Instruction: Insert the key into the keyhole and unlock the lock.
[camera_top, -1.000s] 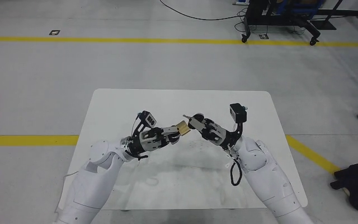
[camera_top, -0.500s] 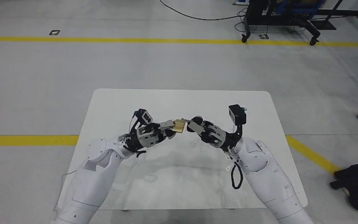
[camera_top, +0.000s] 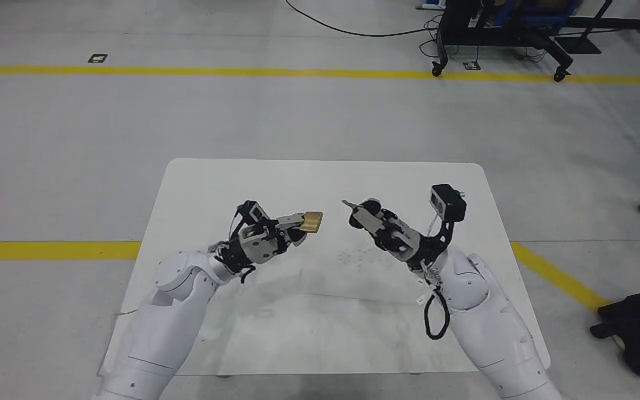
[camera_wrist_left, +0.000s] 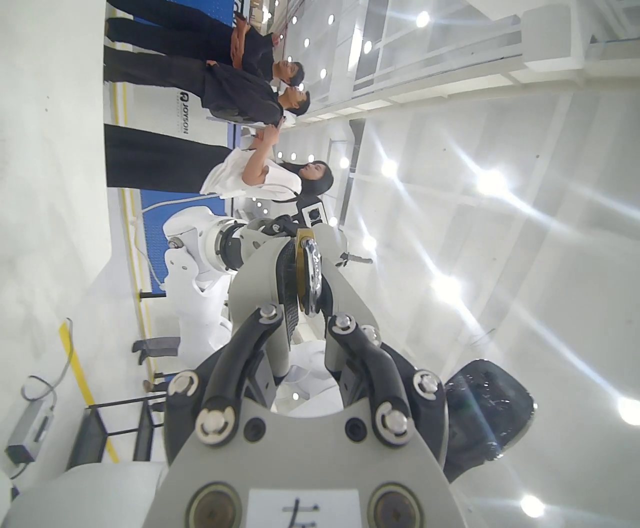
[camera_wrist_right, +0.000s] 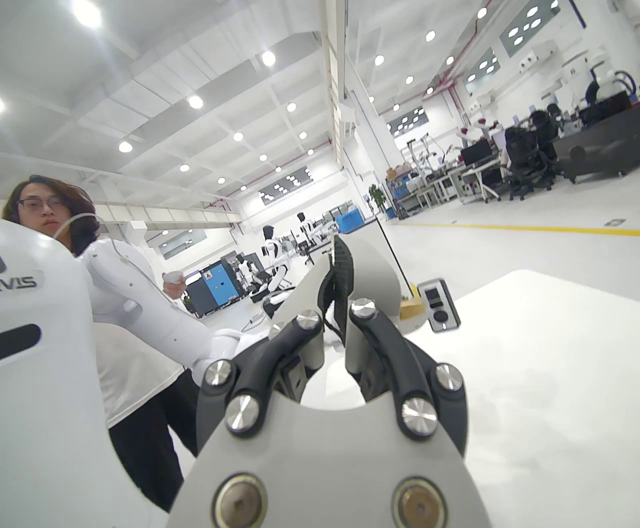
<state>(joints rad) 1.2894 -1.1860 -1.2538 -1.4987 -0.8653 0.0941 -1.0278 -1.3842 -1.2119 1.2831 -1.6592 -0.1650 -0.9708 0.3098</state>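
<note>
The lock (camera_top: 313, 220), a small brass padlock, is held above the white table (camera_top: 230, 190) between the fingers of the left gripper (camera_top: 298, 223), with its body projecting past the fingertips toward the other arm. In the left wrist view its brass edge and silver shackle (camera_wrist_left: 311, 270) are seen clamped between the pads. The key (camera_top: 350, 206), thin and silvery, is gripped by the right gripper (camera_top: 362, 212), its tip pointed toward the lock. The two are separated by a clear gap, and the key is not in the keyhole.
</note>
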